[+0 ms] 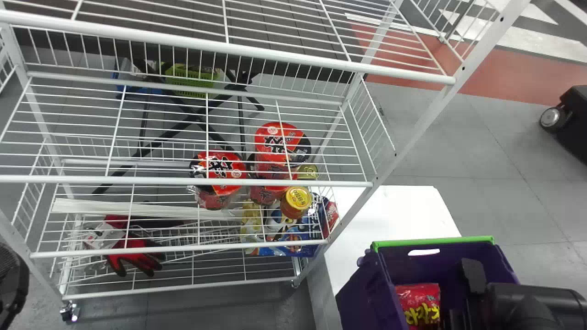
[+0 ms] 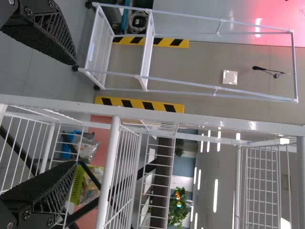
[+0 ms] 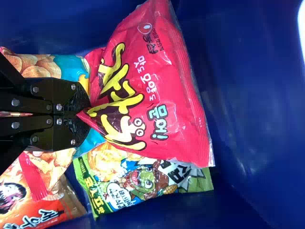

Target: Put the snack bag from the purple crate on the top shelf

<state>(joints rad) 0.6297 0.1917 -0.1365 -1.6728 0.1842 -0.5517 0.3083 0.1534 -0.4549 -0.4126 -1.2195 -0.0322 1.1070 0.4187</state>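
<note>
Over the purple crate, at the head view's lower right, is my right gripper. The red snack bag shows inside the crate beside it. In the right wrist view the right gripper is shut on the edge of the red snack bag, which lies over other bags. My left gripper is at the head view's left edge; in the left wrist view the left gripper stands open with nothing between its fingers. The rack's top shelf crosses the head view's upper part.
A green snack bag and an orange one lie in the crate. The crate stands on a white table beside the rack. Lower shelves hold red noodle packs, a yellow-lidded jar and red gloves.
</note>
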